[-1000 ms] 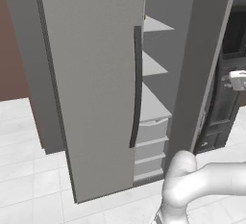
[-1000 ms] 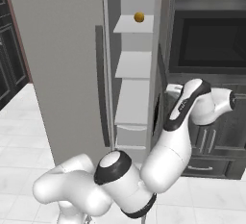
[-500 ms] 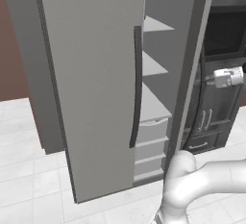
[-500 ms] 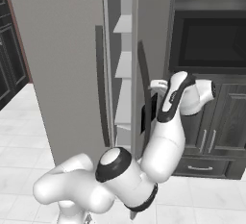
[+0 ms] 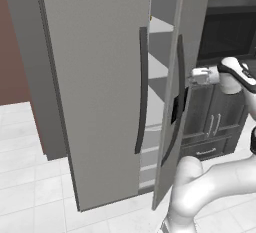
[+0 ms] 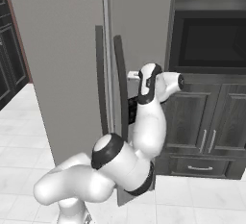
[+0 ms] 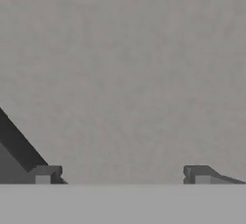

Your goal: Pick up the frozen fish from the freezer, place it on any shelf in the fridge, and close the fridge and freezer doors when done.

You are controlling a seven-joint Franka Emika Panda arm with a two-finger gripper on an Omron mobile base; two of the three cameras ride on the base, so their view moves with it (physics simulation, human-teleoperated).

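Note:
Two tall grey fridge and freezer doors face me. The left door is shut, its dark curved handle at its right edge. The right door stands partly open, with a dark handle and a small dark panel. Pale shelves show through the gap. My gripper is open, its fingertips against the right door's grey face, holding nothing. The frozen fish is hidden.
A dark cabinet column with a built-in oven stands close to the right of the partly open door, with dark cupboard doors and a drawer below. The white tiled floor lies in front; a brown wall is to the left.
The right door has swung from wide open to partly open, with my open gripper moving left against its outer face. The shelves and drawers inside are now mostly covered.

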